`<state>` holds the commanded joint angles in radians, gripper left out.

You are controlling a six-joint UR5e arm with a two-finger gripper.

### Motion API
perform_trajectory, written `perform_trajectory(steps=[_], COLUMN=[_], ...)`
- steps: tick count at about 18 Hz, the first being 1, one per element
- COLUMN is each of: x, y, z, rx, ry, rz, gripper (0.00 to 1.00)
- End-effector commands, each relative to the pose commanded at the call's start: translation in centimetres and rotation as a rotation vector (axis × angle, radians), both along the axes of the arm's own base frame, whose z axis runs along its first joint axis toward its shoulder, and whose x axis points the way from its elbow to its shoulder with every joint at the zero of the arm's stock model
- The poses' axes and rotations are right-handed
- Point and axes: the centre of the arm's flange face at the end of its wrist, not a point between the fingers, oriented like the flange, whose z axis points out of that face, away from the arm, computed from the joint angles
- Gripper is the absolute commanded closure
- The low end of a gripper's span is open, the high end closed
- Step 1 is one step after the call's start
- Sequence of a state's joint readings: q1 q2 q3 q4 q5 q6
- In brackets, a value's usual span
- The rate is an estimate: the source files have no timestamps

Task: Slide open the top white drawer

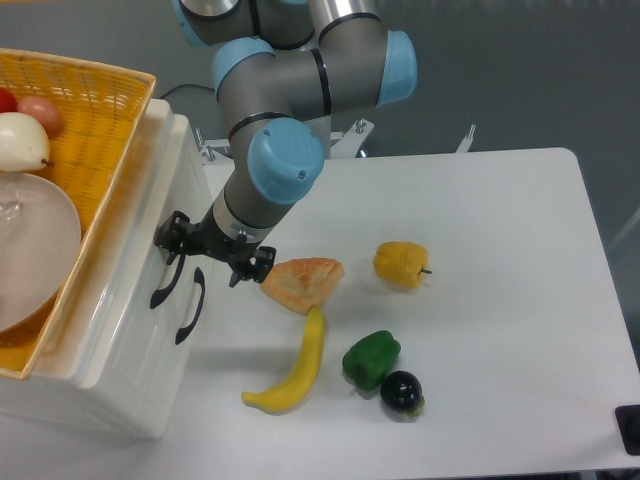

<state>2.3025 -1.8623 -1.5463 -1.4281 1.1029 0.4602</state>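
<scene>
Camera view had my gripper (pixel 212 255) spread wide beside the cabinet front, one finger at the black handle (pixel 164 284) of the top white drawer (pixel 125 262), which sat under the yellow basket (pixel 92 125).

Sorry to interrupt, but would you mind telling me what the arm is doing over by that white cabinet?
The gripper sits at the front of the white cabinet, right by the black handle of the top white drawer. The drawer looks closed, flush with the lower one. The gripper is open and has not closed on the handle. A banana, a piece of bread, and peppers lie on the table nearby, untouched.
</scene>
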Motion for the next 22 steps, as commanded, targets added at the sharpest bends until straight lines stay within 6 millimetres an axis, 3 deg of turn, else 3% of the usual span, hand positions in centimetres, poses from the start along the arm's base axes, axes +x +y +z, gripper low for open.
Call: perform_trajectory(steps=[22], x=[-0.91], y=[-0.09], z=[0.07], rx=[0.005], ry=[0.006], rz=[0.007], gripper=[0.0])
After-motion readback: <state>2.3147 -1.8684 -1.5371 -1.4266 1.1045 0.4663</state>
